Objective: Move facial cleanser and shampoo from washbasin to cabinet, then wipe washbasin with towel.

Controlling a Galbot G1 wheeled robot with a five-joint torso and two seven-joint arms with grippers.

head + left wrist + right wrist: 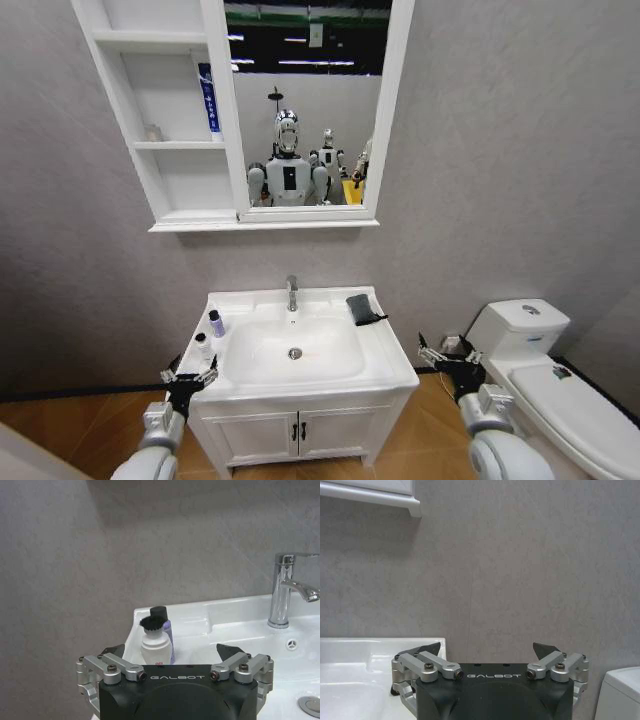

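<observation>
Head view: I see the washbasin (385, 352) centred below me, faucet (292, 292) at its back edge. Two bottles stand along the washbasin's left edge: a purple bottle with a black cap (216, 323) nearer the back-left corner, and a white bottle (203, 350) just in front of it, towards the front-left corner. The towel (363, 308) lies folded at the back-right corner. The cabinet (163, 120) hangs on the wall above, shelves on its left and the mirror (310, 100) on its right; a blue tube (209, 98) stands upright in the middle shelf compartment against its right wall, and a small pale item sits at that shelf's left, too small for me to name. My left gripper (189, 380) hovers just off the washbasin's front-left corner, fingers spread wide, holding nothing. My right gripper (448, 357) hangs between the washbasin's right edge and the toilet (545, 370), fingers also wide and empty.

Left wrist view: the left gripper (172, 655) points at the two bottles, white bottle (155, 645) in front with the purple bottle (166, 630) touching or just behind it. Both stand upright, between the open fingertips but apart from them. The faucet (282, 592) rises at the washbasin's (240, 612) back edge.

Right wrist view: the right gripper (489, 652) faces bare grey wall, fingertips far apart. The washbasin's (365, 652) right edge sits beside it, the cabinet's (375, 494) lower corner above.
</observation>
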